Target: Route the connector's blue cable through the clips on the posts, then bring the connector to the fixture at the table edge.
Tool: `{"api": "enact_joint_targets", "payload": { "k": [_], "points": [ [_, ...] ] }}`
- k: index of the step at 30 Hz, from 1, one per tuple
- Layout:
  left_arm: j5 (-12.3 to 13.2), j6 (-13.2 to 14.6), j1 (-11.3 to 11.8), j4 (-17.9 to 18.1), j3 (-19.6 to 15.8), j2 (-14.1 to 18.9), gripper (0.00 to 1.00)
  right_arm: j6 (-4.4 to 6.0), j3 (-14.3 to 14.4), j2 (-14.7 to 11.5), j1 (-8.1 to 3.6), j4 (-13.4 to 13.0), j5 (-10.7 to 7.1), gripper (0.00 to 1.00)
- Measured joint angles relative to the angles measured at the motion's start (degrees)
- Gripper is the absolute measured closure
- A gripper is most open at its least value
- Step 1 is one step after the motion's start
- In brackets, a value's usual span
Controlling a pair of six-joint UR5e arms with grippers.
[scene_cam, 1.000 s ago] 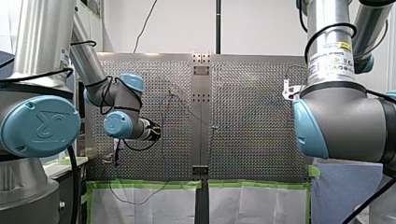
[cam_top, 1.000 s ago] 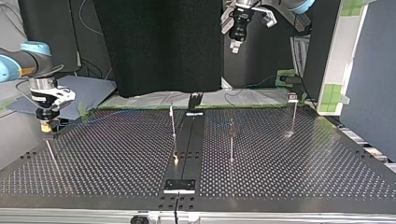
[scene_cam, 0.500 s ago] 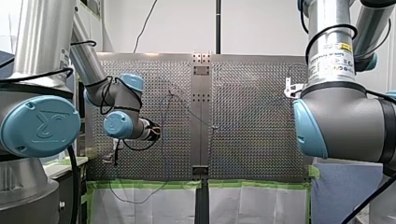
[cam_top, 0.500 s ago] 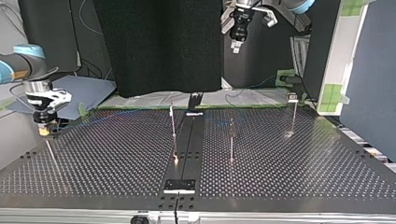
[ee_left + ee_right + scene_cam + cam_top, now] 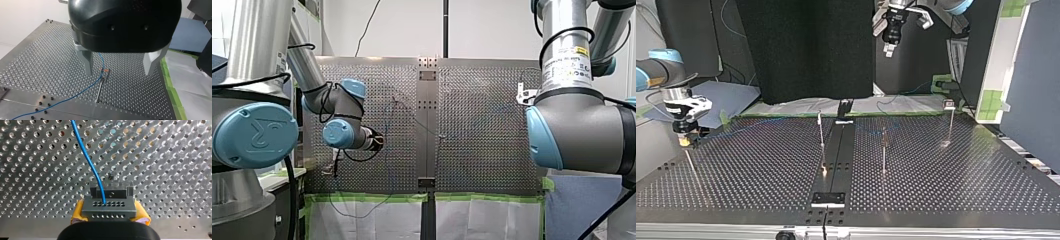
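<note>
Routing looks nearly done; the connector hangs at the edge fixture, not yet seated.

Front view: the blue cable (image 5: 386, 125) shows faintly on the perforated table (image 5: 482, 150), running past the posts (image 5: 439, 136); my left arm (image 5: 344, 132) bends over the left half.
Top view: my right gripper (image 5: 684, 141) hangs low at the far left edge; my left gripper (image 5: 889, 48) sits high and well clear; the posts stand between them, and I judge none is in the way.
Left wrist view: its metal fingers (image 5: 88, 62) stand wide apart, holding nothing; under them the cable passes a clip (image 5: 105, 71) on a post; the other clips I cannot confirm.
Right wrist view: yellow pads (image 5: 78, 208) clamp the connector (image 5: 108, 207); what I take for the fixture (image 5: 111, 188) sits just ahead; only the seating is left, I judge.
</note>
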Motion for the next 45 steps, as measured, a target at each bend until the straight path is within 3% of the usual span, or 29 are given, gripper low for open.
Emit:
{"api": "enact_joint_targets", "payload": {
  "k": [22, 45],
  "points": [
    [0.0, 0.0, 0.0, 0.0, -0.1, 0.0, 0.00, 0.27, -1.4, 0.8, -0.12, 1.2, -1.57, 1.00],
    [-0.2, 0.3, 0.0, -0.2, 0.0, 0.0, 0.00, -0.23, -2.5, 1.4, -0.17, 1.2, -2.34, 1.00]
  ]
}}
